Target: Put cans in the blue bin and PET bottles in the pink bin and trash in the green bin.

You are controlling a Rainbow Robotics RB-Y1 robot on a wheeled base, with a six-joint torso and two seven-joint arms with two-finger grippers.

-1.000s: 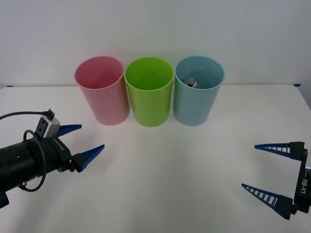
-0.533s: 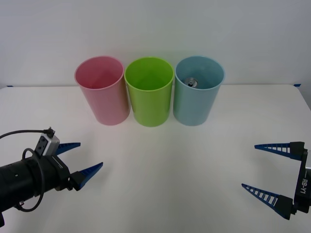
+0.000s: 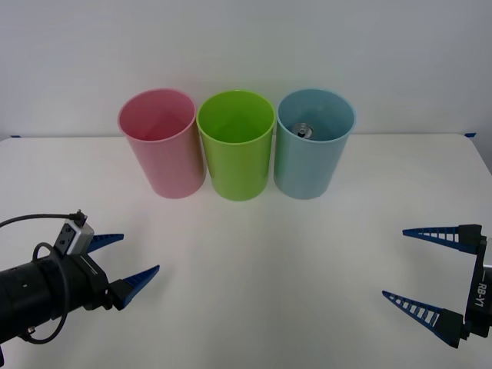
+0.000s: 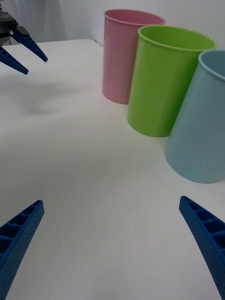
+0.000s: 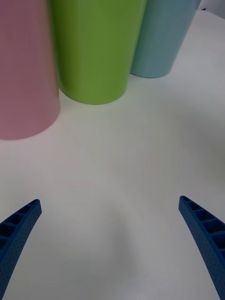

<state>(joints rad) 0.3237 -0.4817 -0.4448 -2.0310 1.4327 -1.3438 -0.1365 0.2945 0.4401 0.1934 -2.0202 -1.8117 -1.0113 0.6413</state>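
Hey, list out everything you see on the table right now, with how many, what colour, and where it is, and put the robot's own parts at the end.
pink bin: one, pink, left end of the row at the table's far side.
green bin: one, lime green, middle of the row.
blue bin: one, light blue, right end of the row.
can: one, silver top, inside the blue bin.
table: one, white, under the bins.
left claw: one, blue fingers, open, near left of the table.
right claw: one, blue fingers, open, near right of the table.
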